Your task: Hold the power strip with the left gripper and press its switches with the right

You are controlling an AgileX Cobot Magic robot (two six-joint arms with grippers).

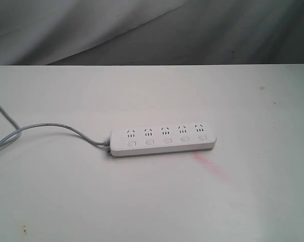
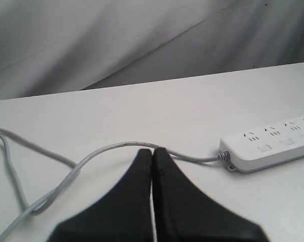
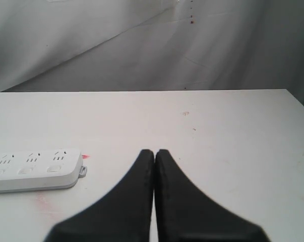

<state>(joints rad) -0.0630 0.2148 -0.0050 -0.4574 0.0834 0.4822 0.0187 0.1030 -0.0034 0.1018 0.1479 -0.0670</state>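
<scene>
The power strip (image 1: 163, 140) lies crosswise, cord (image 1: 51, 124) trailing left.

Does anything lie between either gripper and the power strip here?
Nothing foreign. Only bare table separates the right gripper from the power strip. In the left wrist view the strip's own cord runs across just beyond the left gripper and its shut tips; nothing else is visible there.

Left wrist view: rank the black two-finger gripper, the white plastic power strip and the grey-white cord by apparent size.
1. Black two-finger left gripper: largest, but nearness to the camera inflates it.
2-3. Unranked: the grey-white cord runs longer but is thin; the white plastic power strip is bulkier but cropped by the frame.
</scene>
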